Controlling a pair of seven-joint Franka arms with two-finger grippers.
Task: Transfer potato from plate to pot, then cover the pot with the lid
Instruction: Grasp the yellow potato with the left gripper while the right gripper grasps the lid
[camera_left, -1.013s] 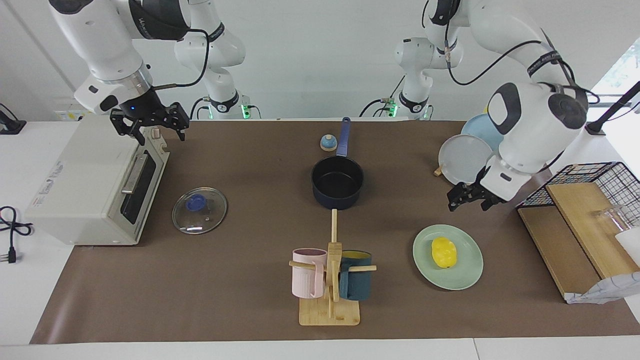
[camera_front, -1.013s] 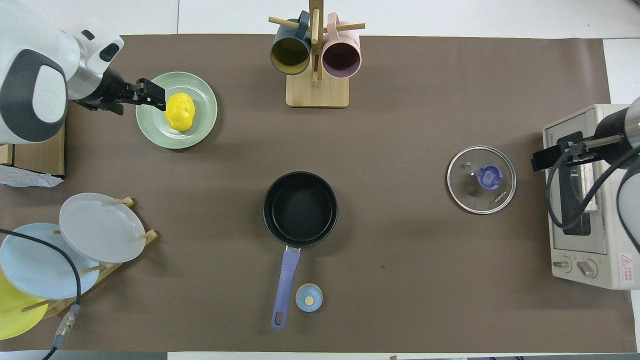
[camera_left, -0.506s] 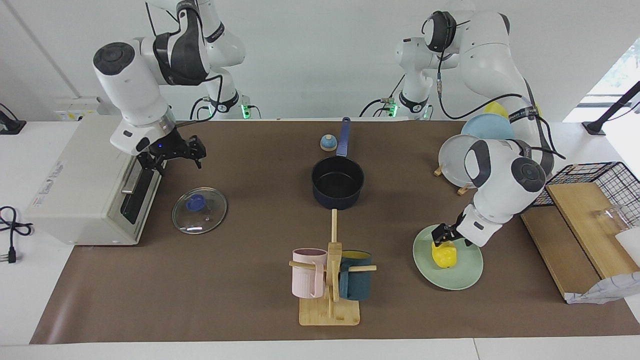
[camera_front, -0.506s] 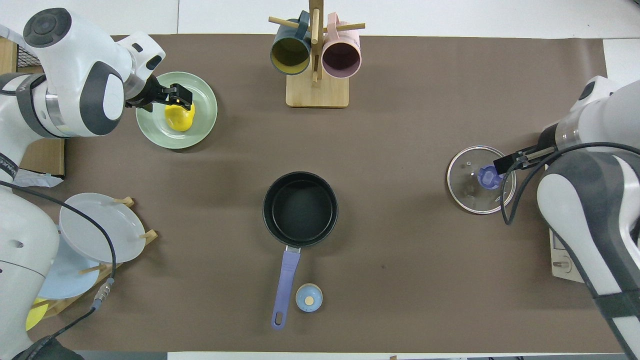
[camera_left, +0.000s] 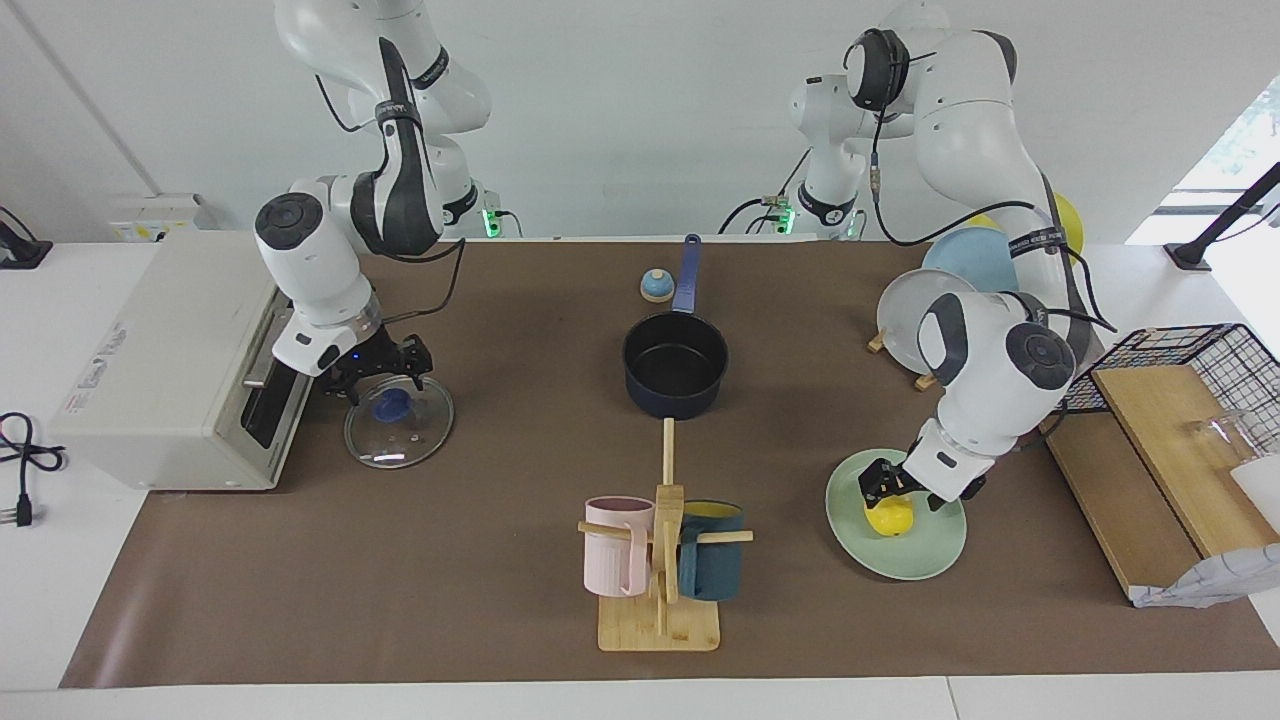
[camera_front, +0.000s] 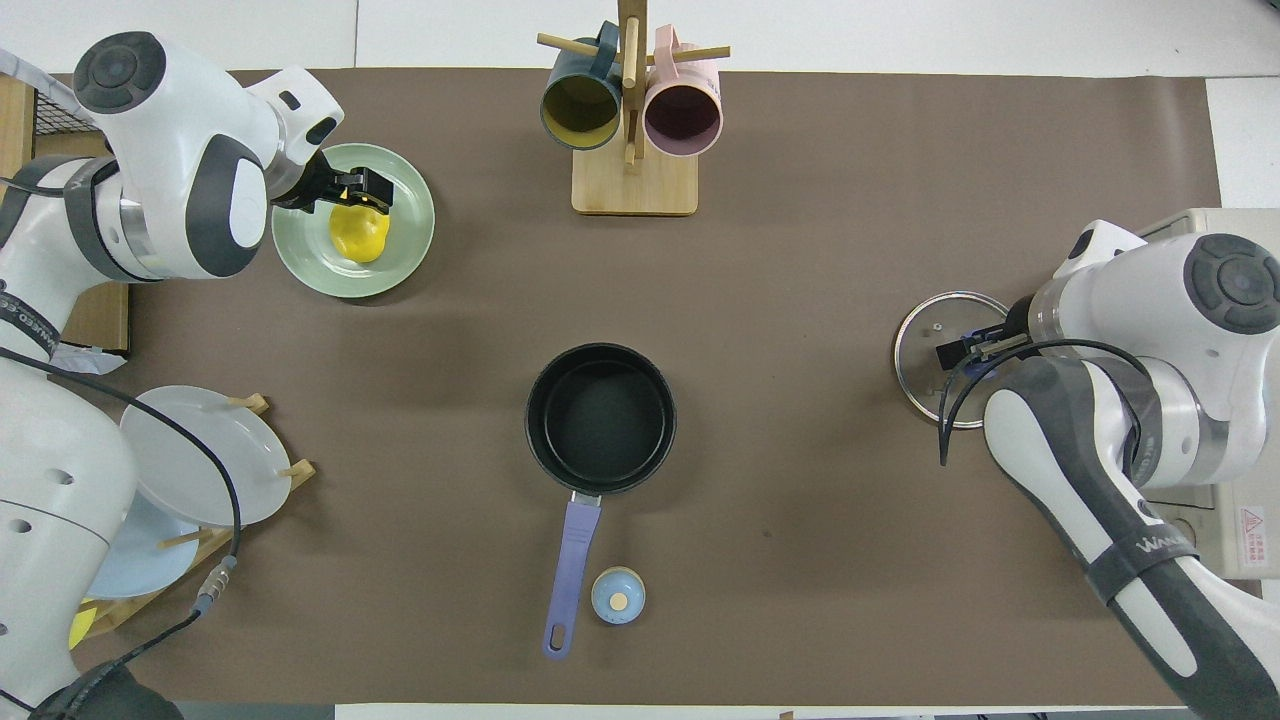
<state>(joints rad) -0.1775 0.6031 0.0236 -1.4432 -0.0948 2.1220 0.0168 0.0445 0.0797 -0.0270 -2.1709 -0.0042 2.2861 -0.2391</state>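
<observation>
Brown mat (camera_left: 500, 560) covers most of a white table (camera_left: 60, 560); plain white wall (camera_left: 620, 110) across the top of the facing frame.

Left gripper (camera_left: 885, 487) is low over the potato (camera_left: 890, 515), lower right of the facing frame, upper left of the overhead one. Fingers are open just above the potato (camera_front: 360, 232), not pinching it. Potato sits on the plate (camera_left: 930, 550), at the left arm's end.

Right gripper (camera_left: 385, 372) is low over the lid (camera_left: 400, 435), at the blue knob, mid left in the facing frame. Fingers look spread around the knob.

Pot (camera_left: 676, 365) sits mid-table, inside black with nothing in it, handle pointing toward the robots. Small bell (camera_left: 656, 286) just beside the handle.

Mug rack (camera_left: 660, 620) with a pink mug (camera_left: 615, 560) and a teal mug (camera_left: 712, 565), bottom centre of the facing frame. Toaster oven (camera_left: 170, 370) at left, touching nothing, lid near its front. Upright plates in a rack (camera_left: 930, 320) and a wire basket (camera_left: 1200, 350) at upper right.
</observation>
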